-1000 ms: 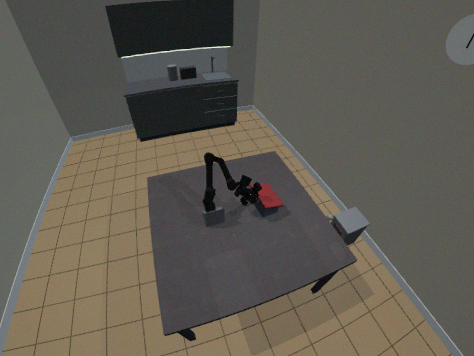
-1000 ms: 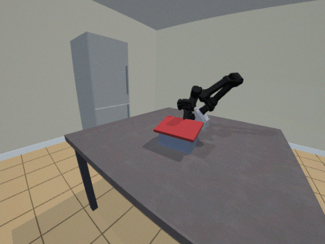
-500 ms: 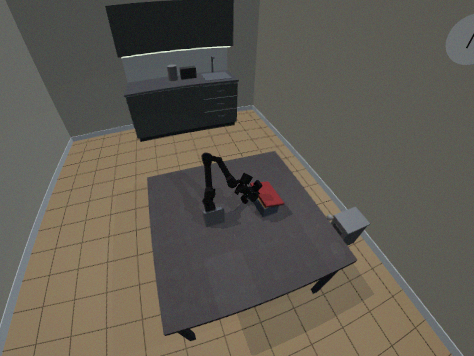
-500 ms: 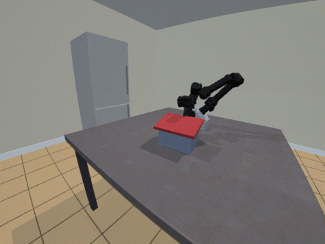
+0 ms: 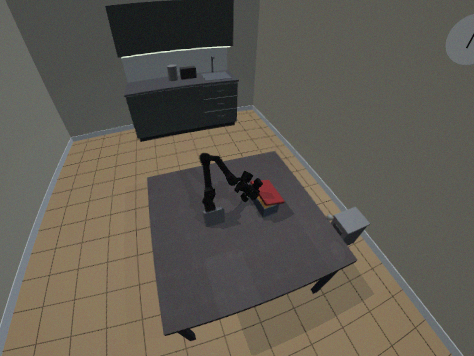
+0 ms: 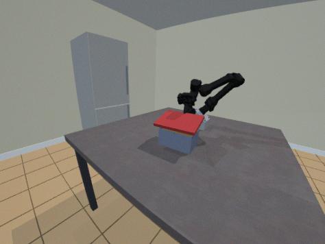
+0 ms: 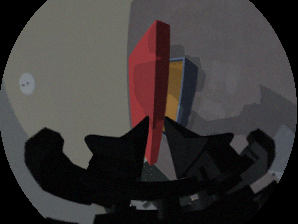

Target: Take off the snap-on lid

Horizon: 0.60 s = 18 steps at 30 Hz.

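Note:
A red snap-on lid [image 5: 270, 192] [image 6: 179, 121] [image 7: 149, 90] sits tilted over a blue-grey storage box [image 5: 267, 208] [image 6: 177, 140] [image 7: 189, 92] on the dark table [image 5: 240, 260] [image 6: 219, 178]. The lid's edge on the arm's side is raised, and an orange inner rim [image 7: 174, 92] shows in the gap. My gripper [image 5: 255, 190] [image 6: 188, 109] [image 7: 156, 119] is shut on that raised edge of the lid. The lid's far edge still lies close to the box.
The arm's base [image 5: 214, 216] stands on the table left of the box. A grey box [image 5: 351, 224] sits on the floor by the right wall. A fridge [image 6: 101, 79] stands beyond the table. A dark counter [image 5: 182, 102] is at the back wall.

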Tool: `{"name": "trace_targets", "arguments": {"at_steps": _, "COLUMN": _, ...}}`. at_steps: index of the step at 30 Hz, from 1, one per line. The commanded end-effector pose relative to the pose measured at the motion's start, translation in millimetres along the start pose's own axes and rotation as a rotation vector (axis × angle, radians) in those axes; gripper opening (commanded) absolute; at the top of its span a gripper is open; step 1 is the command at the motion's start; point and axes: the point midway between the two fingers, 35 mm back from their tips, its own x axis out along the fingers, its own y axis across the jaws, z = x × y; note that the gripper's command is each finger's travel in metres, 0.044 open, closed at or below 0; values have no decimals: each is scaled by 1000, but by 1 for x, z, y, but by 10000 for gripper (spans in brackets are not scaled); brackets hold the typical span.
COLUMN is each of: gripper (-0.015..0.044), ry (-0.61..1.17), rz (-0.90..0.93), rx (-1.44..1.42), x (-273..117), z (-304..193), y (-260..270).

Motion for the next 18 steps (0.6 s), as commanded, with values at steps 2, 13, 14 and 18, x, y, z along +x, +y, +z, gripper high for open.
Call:
{"name": "trace_targets", "arguments": {"at_steps": 2, "gripper": 0, "ry": 0, "rz": 16, "rx": -17, "x": -6, "z": -1, "y": 11}}
{"name": "trace_targets", "arguments": {"at_steps": 13, "gripper": 0, "ry": -1, "rz": 16, "rx": -17, "x": -15, "z": -1, "y": 22}}
{"name": "trace_targets", "arguments": {"at_steps": 14, "gripper": 0, "ry": -1, "rz": 16, "rx": -17, "x": -16, "z": -1, "y": 23}}
{"name": "trace_targets", "arguments": {"at_steps": 18, "gripper": 0, "ry": -1, "rz": 15, "rx": -17, "x": -20, "z": -1, "y": 27}}
